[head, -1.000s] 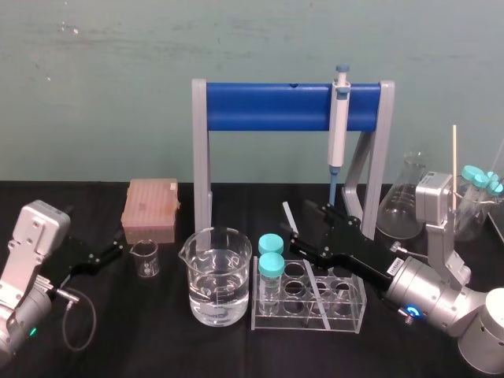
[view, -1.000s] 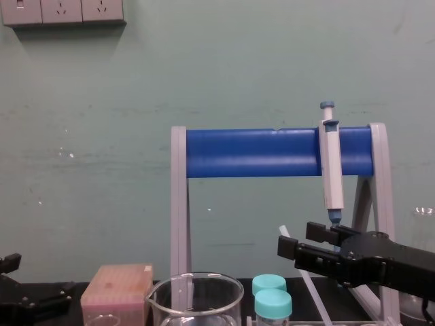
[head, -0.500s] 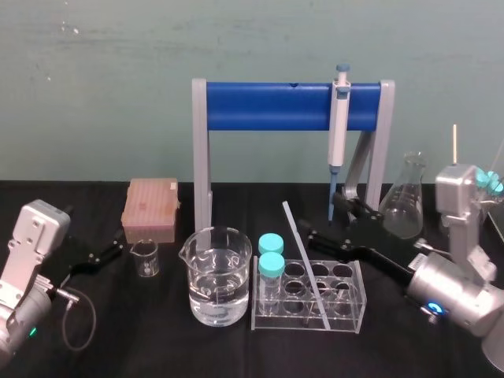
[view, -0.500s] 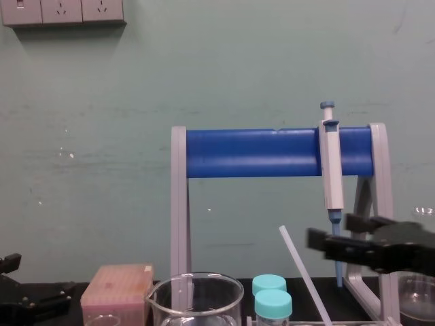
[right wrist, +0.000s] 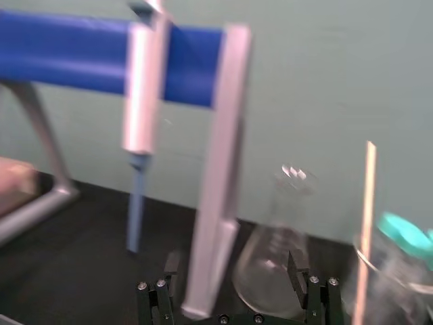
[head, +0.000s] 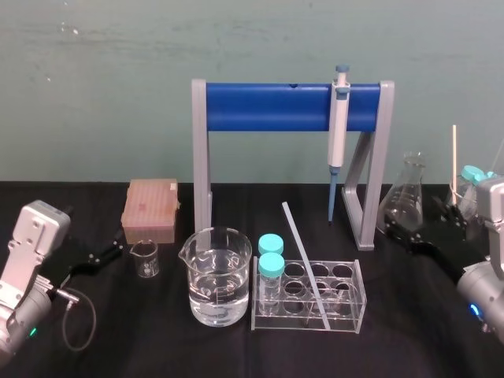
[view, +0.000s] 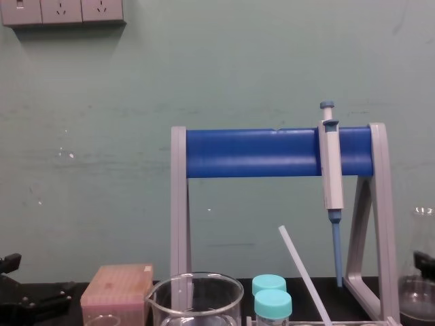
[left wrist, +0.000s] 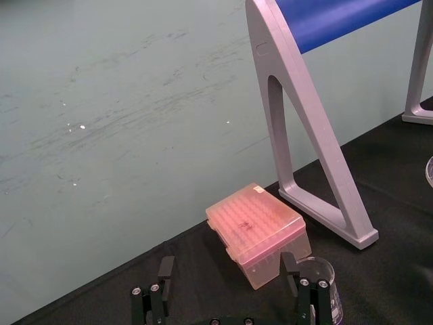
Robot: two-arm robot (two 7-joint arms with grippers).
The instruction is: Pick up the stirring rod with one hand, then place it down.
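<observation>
While stirring rod (head: 304, 256) leans in rack (head: 359, 304), right hand (right wrist: 233, 267) well apart, spread empty, left hand (left wrist: 228, 269) likewise

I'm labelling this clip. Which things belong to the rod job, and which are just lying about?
Job: stirring rod, leaning in the tube rack; right gripper, open, near the flask.
Lying about: pipette, beaker, pink tip box, capped tubes, left gripper parked.

Our black two-fingered left gripper (left wrist: 229, 267) and right gripper (right wrist: 234, 264) show small silver screws (left wrist: 136, 290). Boxy silver-grey housings (head: 35, 236) back them, and a thin grey cable (head: 94, 316) loops at eight o'clock.
</observation>
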